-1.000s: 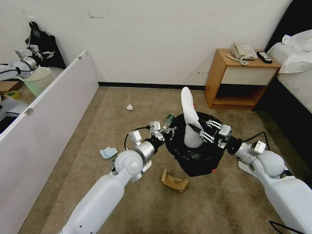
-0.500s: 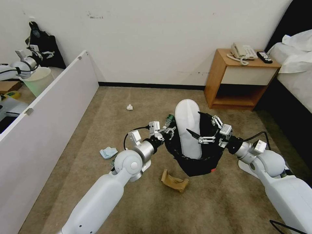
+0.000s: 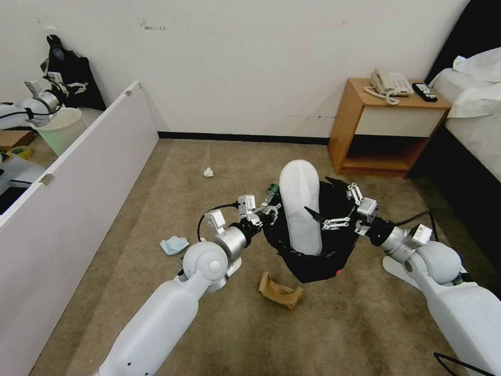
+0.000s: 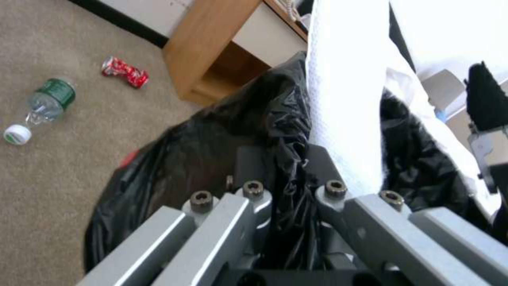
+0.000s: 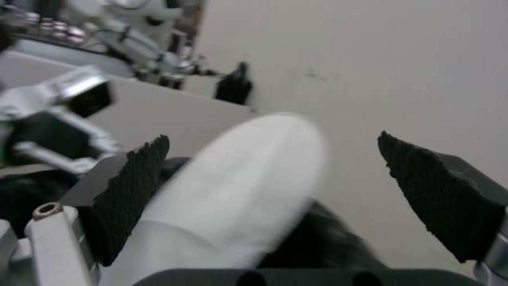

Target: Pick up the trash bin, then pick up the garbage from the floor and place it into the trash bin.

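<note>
The trash bin (image 3: 313, 261), red with a black bag over its rim, hangs just above the floor (image 3: 365, 324). My left gripper (image 3: 269, 211) is shut on its rim and bag (image 4: 222, 159). A white slipper (image 3: 300, 206) leans in the bin, toe up. My right gripper (image 3: 327, 201) stands open beside it, and the pads (image 5: 132, 186) sit either side of the slipper (image 5: 238, 186) without touching it. On the carpet lie garbage: a paper wad (image 3: 208, 172), a blue mask (image 3: 174, 244), a brown paper bag (image 3: 280, 291), a bottle (image 4: 45, 105) and a crushed red can (image 4: 125, 71).
A wooden nightstand (image 3: 386, 125) with a phone stands at the back right, with a bed (image 3: 469, 130) beside it. A white panel (image 3: 78, 172) walls off the left, and a pale bucket (image 3: 60, 128) sits behind it. A flat white object (image 3: 396, 270) lies under my right arm.
My right gripper has opened and let go of the slipper, then moved slightly to the right. The slipper has dropped and turned flat-side up in the bin. The left gripper kept its hold.
</note>
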